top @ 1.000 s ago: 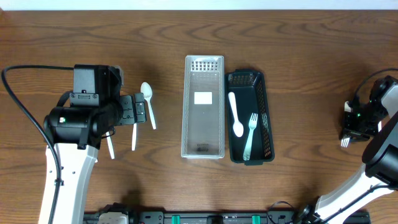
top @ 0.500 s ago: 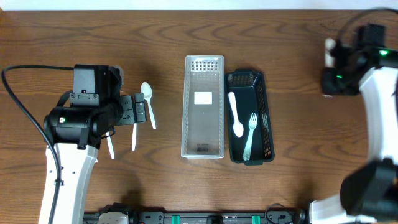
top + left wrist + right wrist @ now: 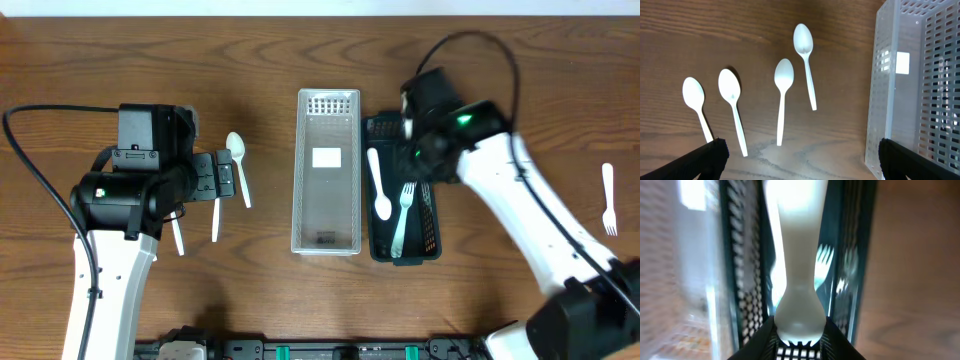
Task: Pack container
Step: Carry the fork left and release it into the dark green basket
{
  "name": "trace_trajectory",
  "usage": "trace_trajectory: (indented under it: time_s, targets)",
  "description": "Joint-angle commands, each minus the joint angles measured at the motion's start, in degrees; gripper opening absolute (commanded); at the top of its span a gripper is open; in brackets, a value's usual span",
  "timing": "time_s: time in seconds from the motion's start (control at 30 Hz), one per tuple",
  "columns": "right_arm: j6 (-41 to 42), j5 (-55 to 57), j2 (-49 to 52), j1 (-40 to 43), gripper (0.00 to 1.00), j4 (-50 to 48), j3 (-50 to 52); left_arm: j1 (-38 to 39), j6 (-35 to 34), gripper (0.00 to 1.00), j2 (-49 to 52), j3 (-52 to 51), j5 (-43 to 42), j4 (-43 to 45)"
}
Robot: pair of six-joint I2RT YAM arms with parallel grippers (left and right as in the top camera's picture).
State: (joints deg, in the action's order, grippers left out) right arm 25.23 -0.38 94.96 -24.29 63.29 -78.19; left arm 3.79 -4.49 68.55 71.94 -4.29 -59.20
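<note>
While a white fork [image 3: 795, 270] is grasped in the clenched jaws of the right gripper [image 3: 796, 342], it is held over the dark container [image 3: 432, 232], just right of centre in the overhead frame. In the right wrist view the tines are seen down at the jaws and the handle runs away over the mesh. That view is blurred, so height above the container cannot be told.

A packed spoon [image 3: 378, 185] and a packed fork [image 3: 402, 222] are already laid inside the dark container. The clear container [image 3: 300, 180], just beside it toward frame left, is seen empty apart from a white label [image 3: 327, 157].

The left gripper [image 3: 801, 159] is released, jaws spread wide, above four loose spoons [image 3: 783, 95] at the left of the tabletop [image 3: 270, 60]. None of them is touched. A last fork [image 3: 607, 197] is seen at the far right edge.

The task is judged under halfway. Two pieces are packed, a third is ready to be dropped in, and five are left on the tabletop. Which container the spoons are meant for cannot be told.
</note>
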Motion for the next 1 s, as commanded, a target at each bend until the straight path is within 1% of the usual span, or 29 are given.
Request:
trace_trajectory:
  time_s: [0.0,0.07,0.1,0.17,0.2,0.23,0.27,0.3,0.4,0.5,0.57,0.67,0.77,0.87,0.97]
  targets:
    - [7.4,0.9,2.4,-1.7,0.15,-2.8,6.2,-0.2,0.1,0.98,0.3,0.9,0.5,-0.1]
    - [7.3,0.7,3.2,-2.3,0.18,-5.1,9.3,-0.2,0.1,0.98,0.3,0.9,0.5,-0.1]
    - [7.3,0.7,3.4,-2.5,0.21,-6.2,10.6,-0.2,0.1,0.98,0.3,0.9,0.5,-0.1]
    - [7.3,0.7,3.9,-2.8,0.23,-7.7,12.2,-0.2,0.1,0.98,0.3,0.9,0.5,-0.1]
    - [7.3,0.8,4.0,-2.8,0.25,-8.1,12.5,-0.2,0.1,0.98,0.3,0.9,0.5,-0.1]
    - [7.2,0.8,4.0,-2.8,0.3,-8.4,12.5,-0.2,0.1,0.98,0.3,0.9,0.5,-0.1]
    - [6.1,0.8,4.0,-2.8,0.38,-8.9,12.3,-0.2,0.1,0.98,0.3,0.9,0.5,-0.1]
    - [4.8,0.8,3.9,-2.8,0.43,-9.2,11.8,-0.2,0.1,0.98,0.3,0.9,0.5,-0.1]
    - [0.2,1.0,3.9,-2.2,0.47,-8.3,7.4,-0.2,0.1,0.98,0.3,0.9,0.5,-0.2]
    - [-3.3,2.6,3.7,-0.3,0.62,-4.9,-1.7,-0.2,0.1,0.98,0.3,0.9,0.5,-0.2]
    - [-4.7,5.0,3.4,2.0,0.66,-2.0,-7.8,-0.2,0.1,0.98,0.3,0.9,0.5,-0.2]
    - [-8.2,6.4,3.0,8.3,0.72,2.1,-17.6,-0.2,0.1,0.98,0.3,0.9,0.5,-0.2]
    - [-12.1,6.4,3.0,18.1,0.78,4.8,-24.0,-0.2,0.1,0.98,0.3,0.9,0.5,-0.2]
    - [-16.0,5.9,3.0,28.6,0.86,5.2,-24.6,-0.2,0.1,0.98,0.3,0.9,0.5,-0.2]
    - [-22.4,6.0,3.8,38.2,0.9,5.0,-23.2,-0.2,0.1,0.98,0.3,0.9,0.5,-0.2]
